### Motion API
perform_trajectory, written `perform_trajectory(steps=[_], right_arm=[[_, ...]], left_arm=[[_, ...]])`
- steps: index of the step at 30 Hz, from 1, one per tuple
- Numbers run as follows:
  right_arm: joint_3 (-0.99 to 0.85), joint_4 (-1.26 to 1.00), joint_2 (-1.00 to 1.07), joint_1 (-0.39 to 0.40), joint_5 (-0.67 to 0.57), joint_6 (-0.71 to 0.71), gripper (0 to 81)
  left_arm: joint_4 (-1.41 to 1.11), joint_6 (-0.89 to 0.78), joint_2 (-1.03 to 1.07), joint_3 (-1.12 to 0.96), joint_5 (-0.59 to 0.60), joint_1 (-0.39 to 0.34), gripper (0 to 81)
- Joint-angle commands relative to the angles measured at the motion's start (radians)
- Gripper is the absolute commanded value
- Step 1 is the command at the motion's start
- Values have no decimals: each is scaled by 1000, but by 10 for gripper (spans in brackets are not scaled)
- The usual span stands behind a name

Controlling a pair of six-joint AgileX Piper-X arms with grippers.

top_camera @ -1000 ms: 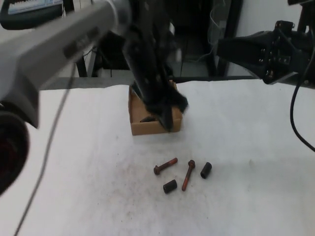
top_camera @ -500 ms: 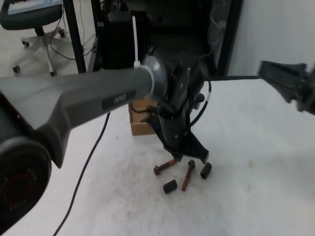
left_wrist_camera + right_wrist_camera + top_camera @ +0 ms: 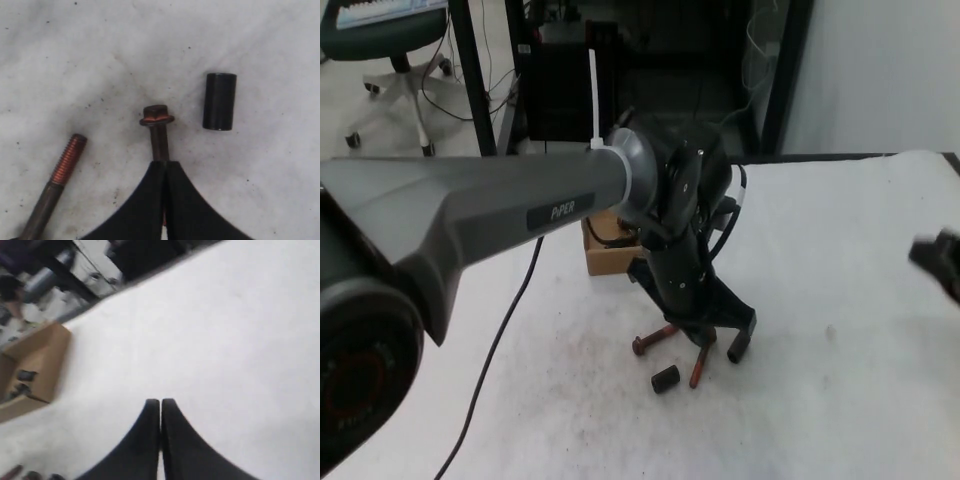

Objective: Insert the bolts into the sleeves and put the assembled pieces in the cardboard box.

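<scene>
The left end effector (image 3: 164, 164) is low over the white tabletop (image 3: 820, 400) with its two fingers clenched flat against each other. A bolt (image 3: 157, 120) lies under the tips, its shaft running beneath the closed fingers and its head poking out just past them. A black sleeve (image 3: 220, 101) lies just beside that head, apart from it, and a second bolt (image 3: 57, 185) lies on the opposite side. The cardboard box (image 3: 605, 258) sits behind the arm. The right end effector (image 3: 160, 401) is also clenched, holding nothing, above bare tabletop.
</scene>
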Motion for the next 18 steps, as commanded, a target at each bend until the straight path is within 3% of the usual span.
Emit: perform_trajectory(steps=[1,6,12,15,18], right_arm=[[-7,97,-34,40,145,-126,8],[-100,345,-63,154,444,-328,8],[-196,474,-63,232,456,-337,8],[-227,521,-69,252,456,-334,8],[-249,570,-73,271,454,-334,8]], left_arm=[[-6,-1,-20,3,25,-5,1],[-6,5,-20,3,19,-6,1],[19,5,-20,3,22,-11,19],[55,15,-20,3,38,-11,144],[103,49,-20,3,52,-11,399]])
